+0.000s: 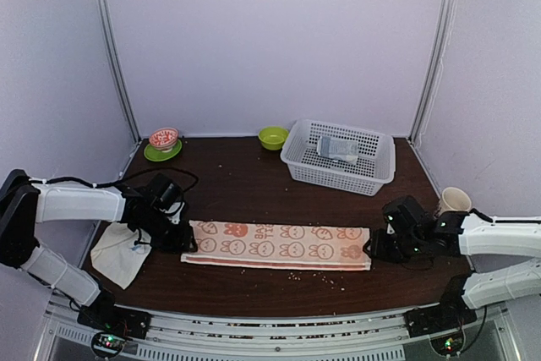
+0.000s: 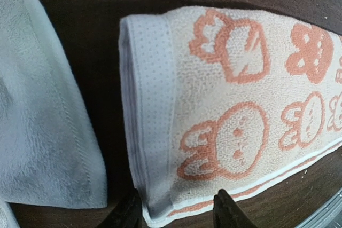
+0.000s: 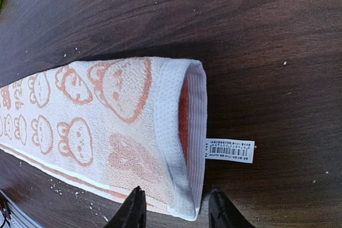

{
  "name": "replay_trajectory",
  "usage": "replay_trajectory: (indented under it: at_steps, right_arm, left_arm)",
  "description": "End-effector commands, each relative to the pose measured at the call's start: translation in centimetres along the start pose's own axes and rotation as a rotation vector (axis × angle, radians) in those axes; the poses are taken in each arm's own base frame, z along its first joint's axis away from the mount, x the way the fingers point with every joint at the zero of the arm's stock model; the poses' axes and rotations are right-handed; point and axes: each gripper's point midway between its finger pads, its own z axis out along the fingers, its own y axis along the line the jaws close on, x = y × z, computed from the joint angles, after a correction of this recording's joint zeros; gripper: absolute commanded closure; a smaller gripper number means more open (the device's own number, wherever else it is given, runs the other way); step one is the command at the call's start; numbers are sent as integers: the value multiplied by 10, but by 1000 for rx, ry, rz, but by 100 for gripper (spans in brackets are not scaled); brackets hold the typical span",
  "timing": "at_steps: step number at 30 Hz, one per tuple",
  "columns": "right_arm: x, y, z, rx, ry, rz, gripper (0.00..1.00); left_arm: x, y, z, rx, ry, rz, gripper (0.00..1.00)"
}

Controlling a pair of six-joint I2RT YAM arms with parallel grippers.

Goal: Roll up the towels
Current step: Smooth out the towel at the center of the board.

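On the desk [image 1: 254, 177] the cartoon-face towel [image 1: 279, 245] lies flat as a long folded strip. It runs left to right across the near middle, with one arm at each end. The main risk, as I judge it, is a crooked roll. If one end is picked up while the other is only half pinned, the strip can skew, and its folded layers can slide apart and open along the near edge. The layers at both ends are already loose; the right end gapes and shows its orange inner face.

The plain cream-white towel [image 1: 118, 253] lies crumpled at the near left, just beside the strip's left end and partly under the left arm. A sweep there could catch it or drag it into the roll.

The left gripper [image 2: 177, 214] stands over the near-left corner of the strip. Its fingers [image 2: 128, 213] are parted about halfway and released, with the hem showing between them and nothing clamped. The right gripper [image 3: 176, 212] stands the same way over the near-right corner. Its fingers [image 3: 133, 211] are also about half spread around the hem, with no grip on it that I can see.

The small barcode label [image 3: 230, 150] sticks out past the right end and could snag or fold under.
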Motion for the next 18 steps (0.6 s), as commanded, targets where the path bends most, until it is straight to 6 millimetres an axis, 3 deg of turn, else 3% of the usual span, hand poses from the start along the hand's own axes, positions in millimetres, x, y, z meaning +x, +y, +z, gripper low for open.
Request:
replay_trajectory:
  at_steps: [1,13,18]
  right_arm:
    - [1,8,5,-28,19,18,61]
    - [15,-4,10,1,63,8,75]
    - [19,-8,11,11,74,7,73]
  left_arm:
    - [4,-4,-6,27,-2,13,52]
    - [11,-1,-8,27,-3,2,53]
    - [12,5,-3,4,-1,-11,53]
